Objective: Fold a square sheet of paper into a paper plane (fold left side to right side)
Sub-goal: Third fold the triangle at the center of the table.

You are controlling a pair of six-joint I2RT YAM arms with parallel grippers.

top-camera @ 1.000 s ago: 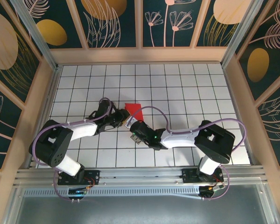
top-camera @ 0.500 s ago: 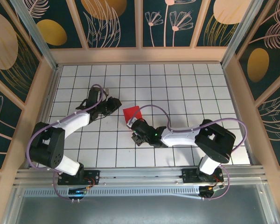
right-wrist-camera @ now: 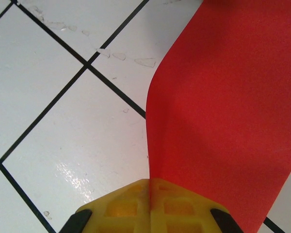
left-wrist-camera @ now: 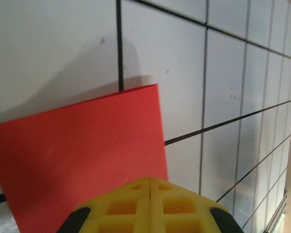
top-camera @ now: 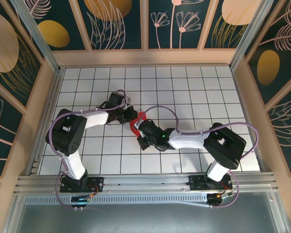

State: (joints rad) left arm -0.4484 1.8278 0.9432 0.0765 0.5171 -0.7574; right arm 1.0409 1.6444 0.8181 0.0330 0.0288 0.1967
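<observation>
Left end effector (left-wrist-camera: 150, 180) and right end effector (right-wrist-camera: 149, 180) pinch thin, curled red paper (right-wrist-camera: 223, 121)

No text, label, brand, number or sign can be read anywhere, neither on the red paper (left-wrist-camera: 77, 160), the gridded bench (top-camera: 184, 87) nor the patterned walls (top-camera: 116, 24).

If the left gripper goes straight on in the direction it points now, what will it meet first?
Probably the red sheet of paper, lying directly ahead of the shut left gripper; beyond it, bare table. Whether they already touch is unclear.
</observation>
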